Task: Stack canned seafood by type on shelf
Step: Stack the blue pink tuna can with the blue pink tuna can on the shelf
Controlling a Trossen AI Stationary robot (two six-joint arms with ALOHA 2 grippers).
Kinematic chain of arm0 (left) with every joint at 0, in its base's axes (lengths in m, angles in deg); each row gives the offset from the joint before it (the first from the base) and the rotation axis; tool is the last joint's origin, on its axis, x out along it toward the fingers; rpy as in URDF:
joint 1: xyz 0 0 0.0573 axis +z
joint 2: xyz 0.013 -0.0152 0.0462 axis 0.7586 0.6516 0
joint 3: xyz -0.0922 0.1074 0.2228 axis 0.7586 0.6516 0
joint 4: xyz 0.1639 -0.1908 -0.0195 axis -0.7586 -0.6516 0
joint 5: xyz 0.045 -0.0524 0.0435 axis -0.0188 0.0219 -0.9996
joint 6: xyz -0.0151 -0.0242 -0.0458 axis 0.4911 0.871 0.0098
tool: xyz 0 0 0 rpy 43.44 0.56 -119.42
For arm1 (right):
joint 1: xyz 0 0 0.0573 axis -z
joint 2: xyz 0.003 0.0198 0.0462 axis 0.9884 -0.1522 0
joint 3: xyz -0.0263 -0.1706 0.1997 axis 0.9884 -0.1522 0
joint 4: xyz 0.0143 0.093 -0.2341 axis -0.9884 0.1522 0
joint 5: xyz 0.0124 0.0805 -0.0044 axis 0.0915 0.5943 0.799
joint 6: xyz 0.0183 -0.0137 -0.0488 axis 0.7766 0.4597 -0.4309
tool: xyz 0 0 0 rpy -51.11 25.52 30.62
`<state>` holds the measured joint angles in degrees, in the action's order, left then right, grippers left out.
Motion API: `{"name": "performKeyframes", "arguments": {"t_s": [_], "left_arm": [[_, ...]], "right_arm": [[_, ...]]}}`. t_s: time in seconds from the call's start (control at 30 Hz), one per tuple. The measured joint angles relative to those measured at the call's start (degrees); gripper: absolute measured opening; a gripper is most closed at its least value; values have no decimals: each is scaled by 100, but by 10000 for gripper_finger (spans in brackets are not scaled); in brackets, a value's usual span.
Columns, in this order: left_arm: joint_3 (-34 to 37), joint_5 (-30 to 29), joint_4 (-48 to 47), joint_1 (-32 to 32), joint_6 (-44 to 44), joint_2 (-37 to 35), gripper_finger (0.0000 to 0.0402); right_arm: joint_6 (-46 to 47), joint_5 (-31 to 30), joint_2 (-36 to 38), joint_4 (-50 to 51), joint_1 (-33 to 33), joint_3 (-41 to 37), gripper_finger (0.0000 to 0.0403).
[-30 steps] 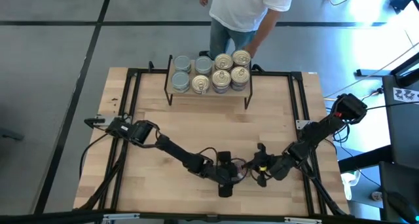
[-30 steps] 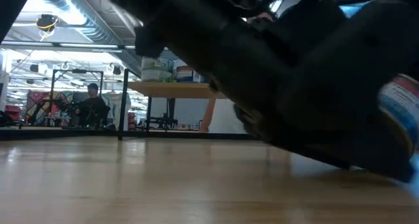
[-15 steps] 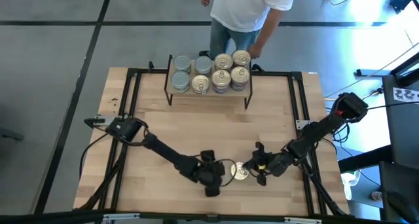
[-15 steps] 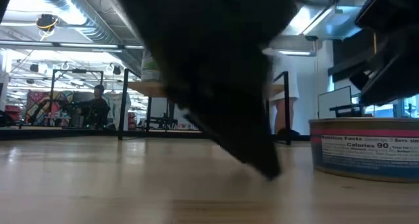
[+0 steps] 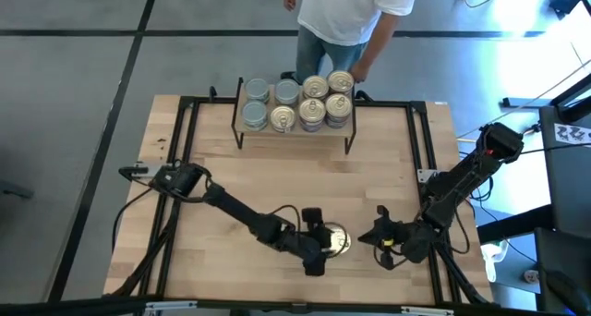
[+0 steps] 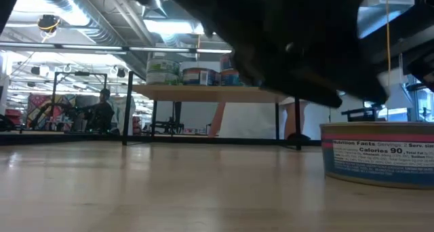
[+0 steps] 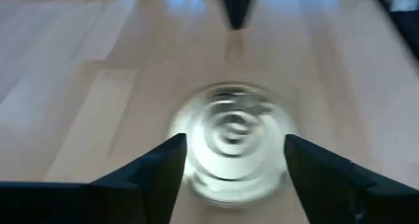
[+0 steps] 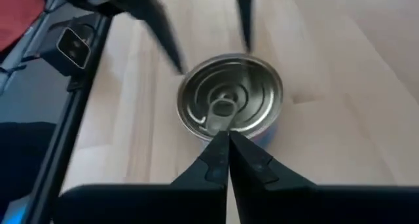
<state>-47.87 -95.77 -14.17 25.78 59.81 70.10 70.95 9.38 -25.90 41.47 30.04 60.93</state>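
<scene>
A: So, where is the loose can (image 5: 334, 239) sitting?

B: On the wooden table (image 5: 388, 150), near its front edge, around six o'clock in the overhead view. Its ringed lid faces up, and the low view shows a pink-banded label on its side.

A: And the left gripper (image 5: 325, 245)?

B: Right at that can. In the left wrist view its two dark fingers (image 7: 156, 168) stand parted, one on each side of the can, not pressed against it as far as I can tell. So it is open above the can, not grasping.

A: The right gripper (image 5: 381, 244)?

B: At about three o'clock from the can, a short way off above the table. Its fingers are clenched together to a point, nothing between them, aimed at the can.

A: What about the shelf (image 5: 295, 131)?

B: At twelve o'clock, by the table's far edge. Eight cans (image 5: 297, 103) stand on it in two rows: plain silver-grey lids toward nine o'clock, gold pull-ring lids toward three o'clock.

A: Anyone nearby?

B: A person (image 5: 343, 11) in a white shirt stands just behind the shelf, one hand near its gold-lidded end.
</scene>
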Motion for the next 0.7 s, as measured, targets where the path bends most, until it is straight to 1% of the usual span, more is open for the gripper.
{"name": "performKeyframes", "arguments": {"t_s": [0.23, 0.37, 0.53, 0.7], "left_arm": [[205, 33, 39, 95, 178, 50, 162], [286, 123, 52, 103, 229, 44, 116], [384, 70, 61, 12, 190, 46, 80], [507, -188, 88, -90, 256, 39, 64]], "right_arm": [[12, -61, -8, 50, -19, 0, 14], [-11, -87, -8, 37, -19, 0, 14], [25, -60, -8, 12, -17, 0, 14], [-1, 25, -8, 8, -17, 0, 14]]}}
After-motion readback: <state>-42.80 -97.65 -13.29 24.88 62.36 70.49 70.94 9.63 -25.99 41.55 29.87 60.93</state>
